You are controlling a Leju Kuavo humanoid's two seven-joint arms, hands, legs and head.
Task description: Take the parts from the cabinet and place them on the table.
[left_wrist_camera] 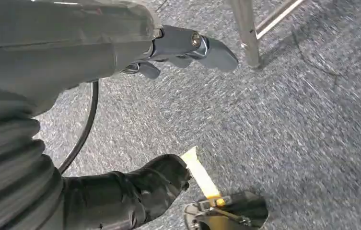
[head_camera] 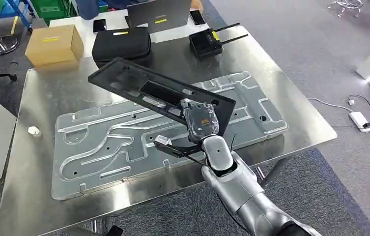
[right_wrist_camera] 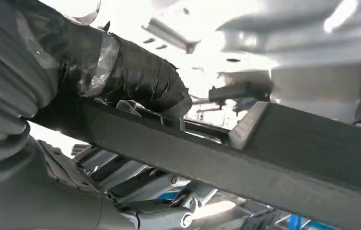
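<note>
A: Where the right hand [head_camera: 200, 120] is raised over the steel table [head_camera: 40, 98], what is clamped?
B: The black part [head_camera: 138, 83], between thumb and fingers, tilted above the grey plate [head_camera: 124, 142].
A: Left hand [left_wrist_camera: 183, 48]?
B: Fingers apart, nothing held, over carpet [left_wrist_camera: 288, 120].

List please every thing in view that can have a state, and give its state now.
black panel: lifted, tilted, above the table
right hand: grips the black panel at its near end
left hand: holds nothing, hangs over the carpet
silver grooved plate: lies flat on the table
cardboard box: closed
black case: closed
</note>
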